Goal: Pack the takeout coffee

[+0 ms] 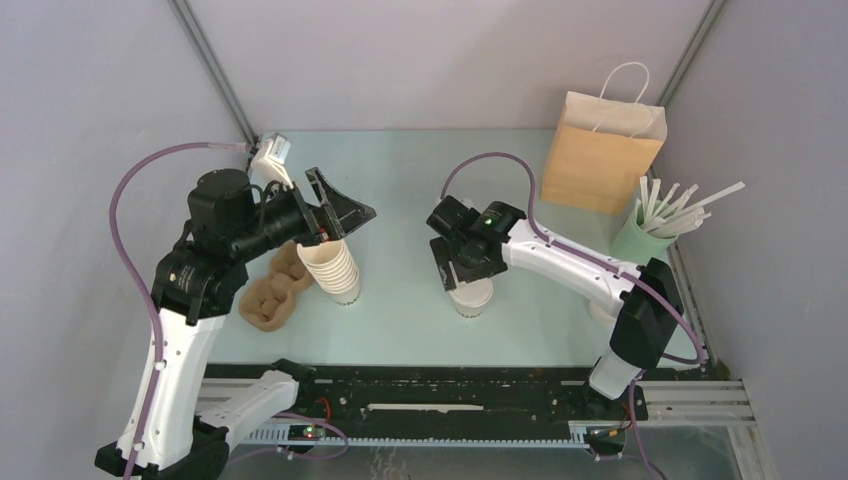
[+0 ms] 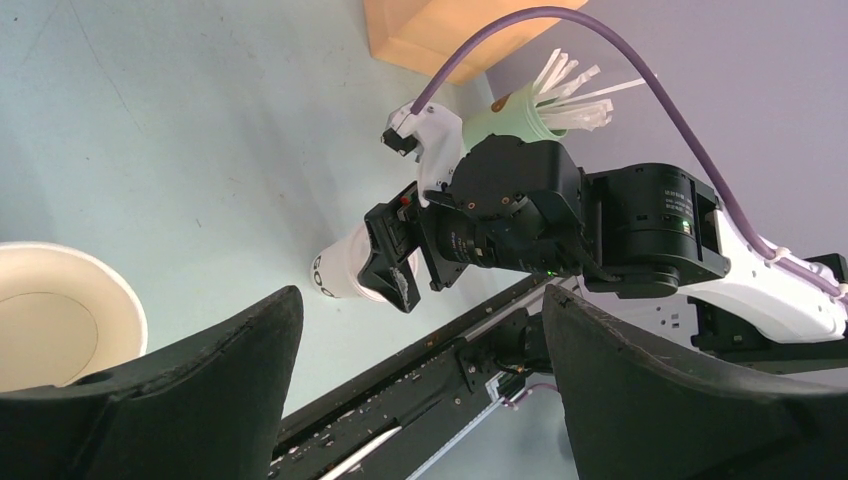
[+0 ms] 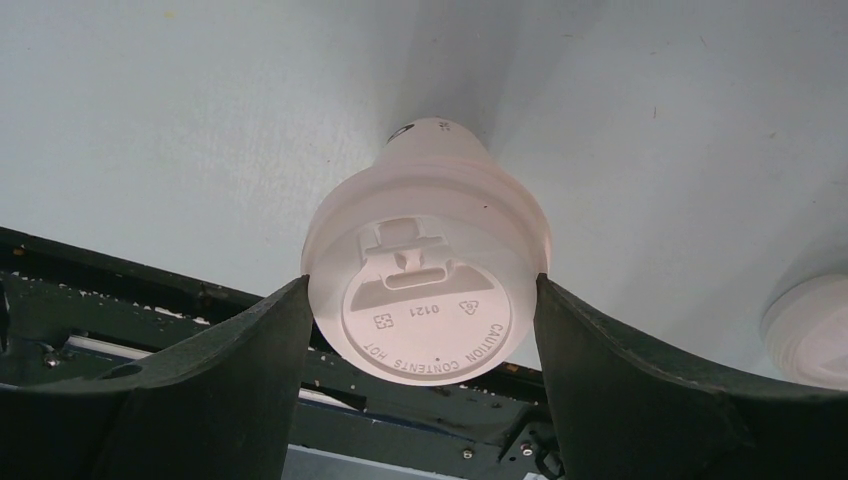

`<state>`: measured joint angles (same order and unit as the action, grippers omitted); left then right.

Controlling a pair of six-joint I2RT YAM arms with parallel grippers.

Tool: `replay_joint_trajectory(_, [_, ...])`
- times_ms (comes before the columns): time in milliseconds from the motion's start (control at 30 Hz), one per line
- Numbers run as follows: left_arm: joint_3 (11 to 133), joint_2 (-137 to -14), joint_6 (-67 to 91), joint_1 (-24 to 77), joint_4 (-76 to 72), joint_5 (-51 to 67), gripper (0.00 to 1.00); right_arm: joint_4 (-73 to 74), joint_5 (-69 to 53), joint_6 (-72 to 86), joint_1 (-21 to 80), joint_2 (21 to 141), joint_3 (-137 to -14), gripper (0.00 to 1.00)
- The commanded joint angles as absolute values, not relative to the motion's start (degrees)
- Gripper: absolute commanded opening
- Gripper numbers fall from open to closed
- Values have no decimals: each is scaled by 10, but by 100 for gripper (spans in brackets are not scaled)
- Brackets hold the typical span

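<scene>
The right gripper point(image 3: 422, 287) is hanging open over the takeout coffee point(image 3: 425, 310).

The cup is standing upright on the table point(image 1: 400, 160), lid on, near the front edge and to the right of the stack of cups point(image 1: 335, 265). The two fingers are spreading wide on both sides of the lid, just beside its rim; I cannot tell if they are touching it. The left gripper point(image 1: 345, 215) is also standing open and holding nothing, raised over the stack. The paper bag point(image 1: 600, 150) is waiting at the far right, well apart.
</scene>
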<state>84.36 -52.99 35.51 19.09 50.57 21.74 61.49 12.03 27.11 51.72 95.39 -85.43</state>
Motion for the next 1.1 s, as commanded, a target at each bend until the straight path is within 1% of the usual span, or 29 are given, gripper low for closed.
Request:
replay_joint_trajectory(0, [868, -530, 343, 189, 501, 230, 94, 611, 128, 270, 518, 959, -851, 85])
replay_joint_trajectory(600, [865, -530, 343, 188, 500, 234, 94, 610, 154, 270, 517, 955, -845, 88])
replay_joint_trajectory(867, [863, -529, 343, 188, 498, 236, 94, 611, 145, 273, 517, 956, -841, 90])
replay_joint_trajectory(967, [861, -527, 344, 188, 499, 237, 94, 610, 143, 274, 517, 947, -832, 93])
replay_joint_trajectory(1067, [857, -527, 345, 188, 496, 241, 94, 611, 143, 274, 519, 942, -834, 98])
